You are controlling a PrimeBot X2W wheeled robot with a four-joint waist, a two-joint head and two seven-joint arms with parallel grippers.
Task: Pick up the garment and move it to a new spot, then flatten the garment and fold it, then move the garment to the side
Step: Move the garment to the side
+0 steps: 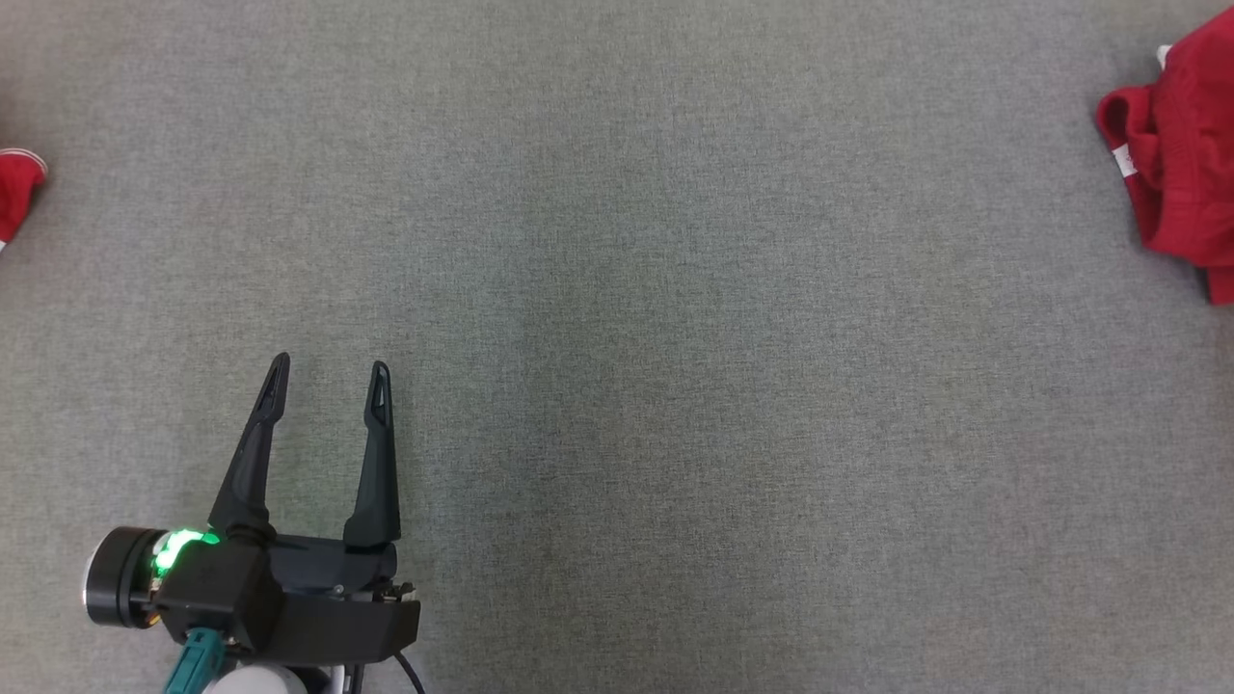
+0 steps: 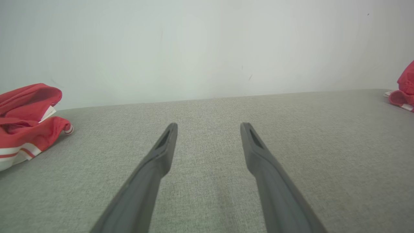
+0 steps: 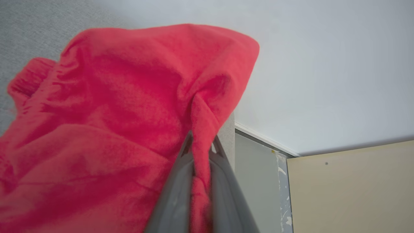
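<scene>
Right wrist view: right gripper (image 3: 202, 139) fingers clamped on red fold of garment (image 3: 113, 113); garment bunched, long axis unreadable. Head view: left gripper (image 1: 330, 368) fingers apart.

No legible writing, number, brand or sign anywhere. On the crumpled red cloth garment (image 1: 1181, 145), at three o'clock in the head view, a small white label (image 1: 1123, 161): too small to read. In the bunched red cloth with white-and-red striped trim (image 2: 26, 129), at nine o'clock in the left wrist view, a white tag (image 2: 48, 114): no print made out.
</scene>
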